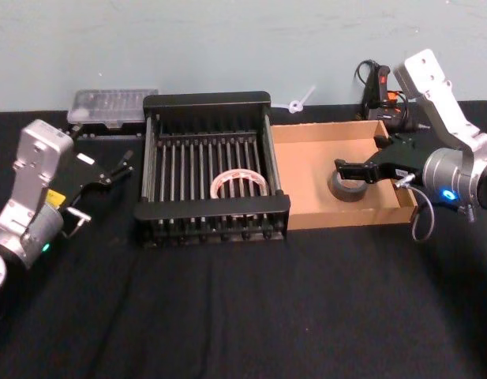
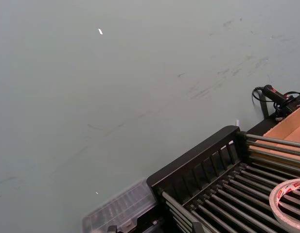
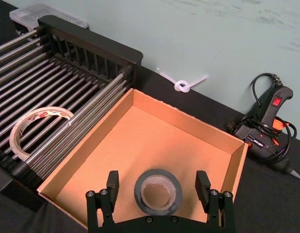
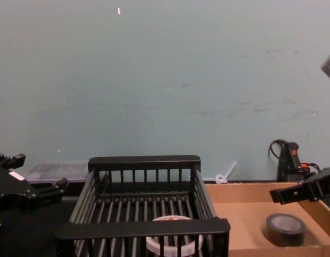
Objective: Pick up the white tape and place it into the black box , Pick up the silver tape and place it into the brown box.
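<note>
The white tape [image 1: 239, 183] lies flat on the barred floor of the black box [image 1: 207, 101], toward its front right; it also shows in the right wrist view as a white ring [image 3: 40, 128]. Right of the crate, the brown box [image 1: 322, 130] holds the silver tape [image 1: 350, 188], which rests flat on the cardboard floor [image 3: 154, 141]. My right gripper [image 1: 358, 154] hangs open just above the silver tape [image 3: 158, 191], its fingers [image 3: 112, 182] on either side and apart from it. My left gripper [image 1: 121, 167] stands open and empty, left of the crate.
A clear plastic case [image 1: 113, 106] lies behind the crate's left corner. A black glue gun [image 1: 381, 87] with its cable sits behind the cardboard tray, and a small white plastic piece [image 1: 300, 101] lies by the wall. Black cloth covers the table in front.
</note>
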{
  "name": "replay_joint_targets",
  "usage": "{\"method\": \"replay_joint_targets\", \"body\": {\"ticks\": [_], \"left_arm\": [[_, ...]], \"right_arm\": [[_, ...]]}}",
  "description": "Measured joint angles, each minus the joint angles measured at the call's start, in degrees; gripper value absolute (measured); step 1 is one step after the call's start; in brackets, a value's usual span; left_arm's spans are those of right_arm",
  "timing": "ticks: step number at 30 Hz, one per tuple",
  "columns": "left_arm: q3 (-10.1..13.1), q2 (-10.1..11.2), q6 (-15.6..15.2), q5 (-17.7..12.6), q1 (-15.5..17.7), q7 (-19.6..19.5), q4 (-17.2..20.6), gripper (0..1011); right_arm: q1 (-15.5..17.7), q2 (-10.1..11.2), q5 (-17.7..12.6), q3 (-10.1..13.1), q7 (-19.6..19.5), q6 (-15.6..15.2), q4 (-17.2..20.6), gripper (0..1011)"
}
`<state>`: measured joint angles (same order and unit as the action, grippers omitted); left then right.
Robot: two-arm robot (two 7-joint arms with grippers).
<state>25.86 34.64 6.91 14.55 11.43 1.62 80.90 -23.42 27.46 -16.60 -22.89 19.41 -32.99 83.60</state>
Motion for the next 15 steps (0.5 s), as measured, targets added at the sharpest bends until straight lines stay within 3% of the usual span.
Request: {"method": "replay_joint_targets", "body": {"ticks": [8, 15], "left_arm": [[0.0, 0.0, 0.0, 0.0, 0.0, 0.0, 0.0, 1001], [0.0, 0.0, 0.0, 0.0, 0.0, 0.0, 0.0, 1002]], "right_arm": [[1.9, -1.1, 1.9, 2.2, -4.0, 1.0, 1.8, 1002], [5.6, -1.3, 5.0, 4.3, -7.5, 9.4, 4.2, 1002]]}}
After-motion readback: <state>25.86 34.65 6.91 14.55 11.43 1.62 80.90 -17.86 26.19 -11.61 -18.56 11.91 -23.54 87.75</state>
